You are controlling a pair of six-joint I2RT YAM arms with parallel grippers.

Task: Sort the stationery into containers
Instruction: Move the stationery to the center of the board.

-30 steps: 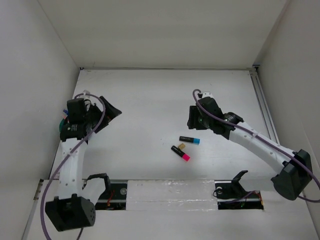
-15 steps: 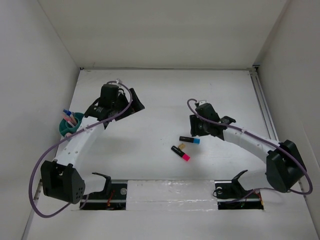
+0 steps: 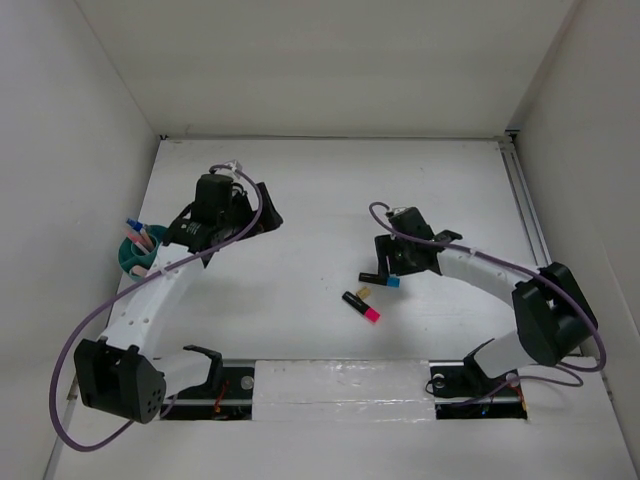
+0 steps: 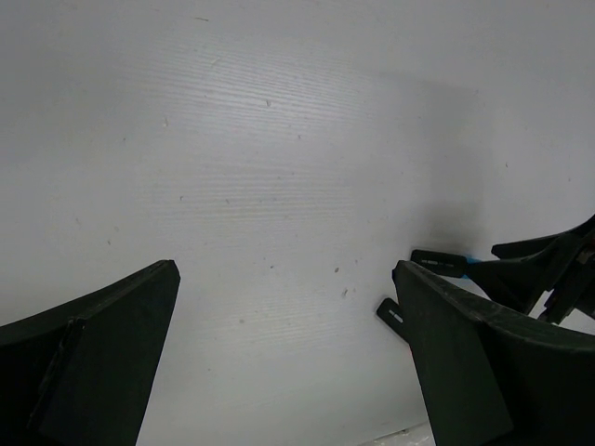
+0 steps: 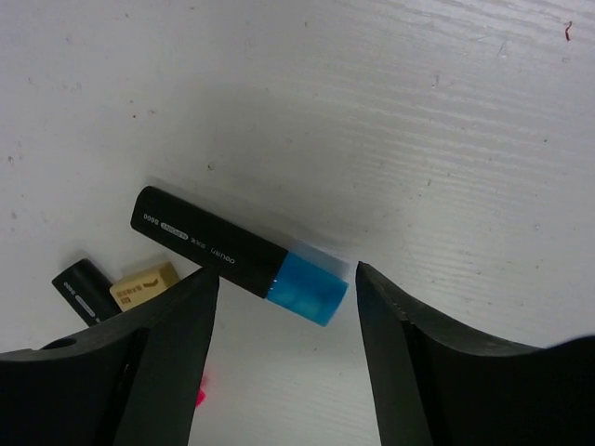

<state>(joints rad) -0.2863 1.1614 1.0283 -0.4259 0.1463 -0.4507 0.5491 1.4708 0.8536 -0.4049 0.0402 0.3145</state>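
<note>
Blue-ended black marker lies flat right between the jaws of the right gripper, which has just dropped over it and spread wider, so a pickup looks imminent. Left gripper, gaping and empty, has swung clear of the teal organizer.

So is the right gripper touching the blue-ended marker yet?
Cannot tell. Right wrist view: right gripper straddles the blue-ended marker, one finger overlapping it; height unclear.

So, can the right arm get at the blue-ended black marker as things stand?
Probably yes. The right gripper hangs over the blue-ended black marker, open fingers either side of its blue end, nothing else between. The tan eraser lies off to one side.
</note>
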